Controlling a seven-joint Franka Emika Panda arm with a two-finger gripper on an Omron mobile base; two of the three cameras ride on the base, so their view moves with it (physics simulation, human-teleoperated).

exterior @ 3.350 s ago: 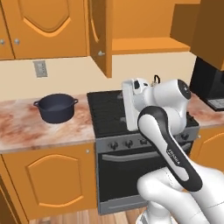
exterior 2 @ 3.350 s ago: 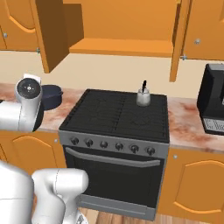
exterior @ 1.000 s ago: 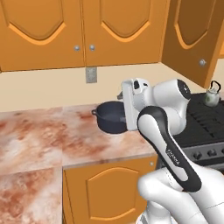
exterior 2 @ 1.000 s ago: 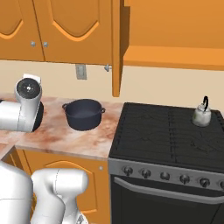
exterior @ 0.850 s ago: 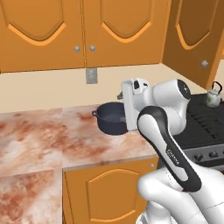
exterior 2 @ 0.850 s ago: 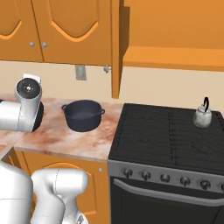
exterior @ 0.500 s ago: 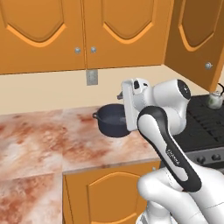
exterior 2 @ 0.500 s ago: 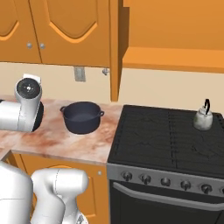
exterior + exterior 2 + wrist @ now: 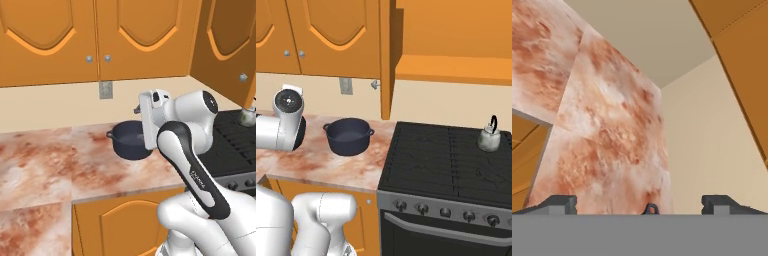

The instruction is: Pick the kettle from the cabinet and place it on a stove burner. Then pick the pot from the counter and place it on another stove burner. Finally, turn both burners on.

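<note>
Showing wide-spread jaws with nothing between them, the gripper (image 9: 639,204) sits at the bottom of the hand view, the marbled counter (image 9: 607,135) running up the frame's left. In the right base view the pot (image 9: 348,135) rests on that counter at centre left (lidless), while the kettle (image 9: 489,135) stands on a rear burner (image 9: 466,150) at right.
</note>
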